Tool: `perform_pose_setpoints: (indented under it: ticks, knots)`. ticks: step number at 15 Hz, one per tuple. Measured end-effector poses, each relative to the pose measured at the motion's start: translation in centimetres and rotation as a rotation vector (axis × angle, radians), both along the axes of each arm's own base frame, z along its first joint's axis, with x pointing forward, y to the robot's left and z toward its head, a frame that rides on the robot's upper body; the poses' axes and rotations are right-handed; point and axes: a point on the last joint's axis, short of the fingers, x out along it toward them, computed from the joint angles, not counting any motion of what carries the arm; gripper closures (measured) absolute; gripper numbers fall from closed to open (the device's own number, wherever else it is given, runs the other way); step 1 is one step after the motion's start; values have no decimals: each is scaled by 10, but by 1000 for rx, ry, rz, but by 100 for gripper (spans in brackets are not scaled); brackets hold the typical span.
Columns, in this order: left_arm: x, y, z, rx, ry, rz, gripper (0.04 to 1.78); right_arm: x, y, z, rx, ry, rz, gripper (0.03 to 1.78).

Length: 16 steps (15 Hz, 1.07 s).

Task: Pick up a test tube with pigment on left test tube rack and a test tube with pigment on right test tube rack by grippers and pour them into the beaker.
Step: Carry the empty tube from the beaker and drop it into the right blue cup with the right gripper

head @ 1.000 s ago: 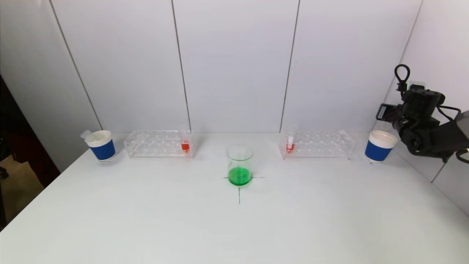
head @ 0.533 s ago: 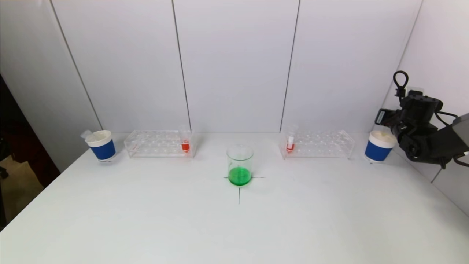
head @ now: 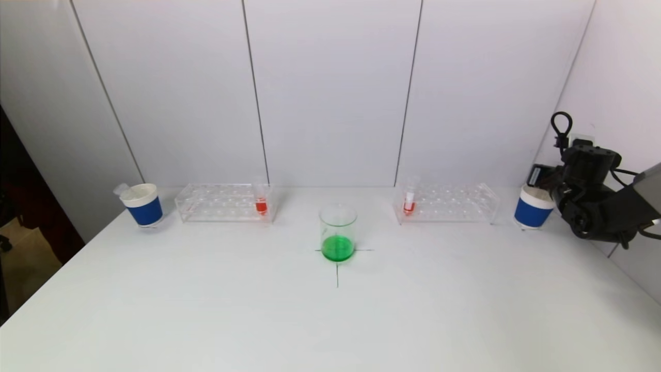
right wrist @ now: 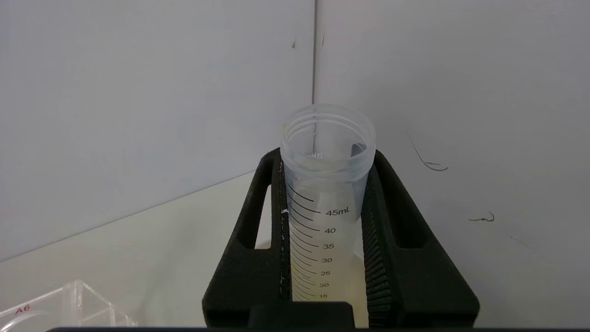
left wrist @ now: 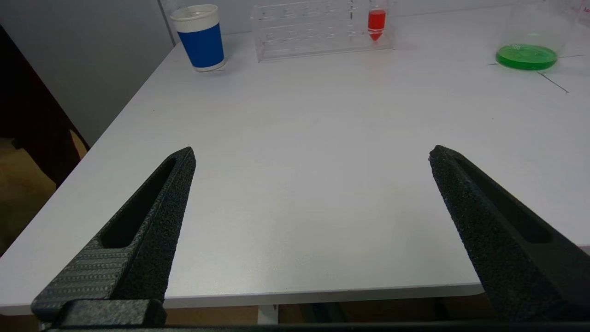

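A glass beaker [head: 337, 232] with green liquid stands at the table's middle. The left clear rack [head: 222, 202] holds a tube of red pigment [head: 261, 201] at its inner end. The right clear rack [head: 446, 203] holds a red-pigment tube [head: 409, 201] at its inner end. My right gripper [head: 539, 178] is shut on an empty graduated tube [right wrist: 325, 221], held upright with its lower part in the right blue cup [head: 534, 206]. My left gripper [left wrist: 312, 153] is open and empty above the table's front left edge. It is out of the head view.
A second blue cup [head: 143, 204] at the far left holds an empty tube [head: 121, 189]. White walls close in behind the racks and beside the right arm. A black cross is marked under the beaker.
My right gripper has come down with the empty tube into the right blue cup. The racks, the beaker and the left cup have not moved.
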Motion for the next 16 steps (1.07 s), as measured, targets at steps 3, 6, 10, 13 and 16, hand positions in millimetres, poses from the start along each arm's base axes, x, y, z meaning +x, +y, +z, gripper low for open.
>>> perform_pose_setpoints:
  ticks: [3,6,10,13,16]
  knots:
    - [0,0,0,0,0,1,5,-1,1,-2,2,8,3,131]
    - [0,0,0,0,0,0,5,-2,2,-2,4,9,4,131]
    - [0,0,0,0,0,0,5,-2,2,-2,3,8,4,131]
    - [0,0,0,0,0,0,5,-2,2,-3,4,12,4,131]
    - [0,0,0,0,0,0,5,-2,1,-2,0,2,3,131]
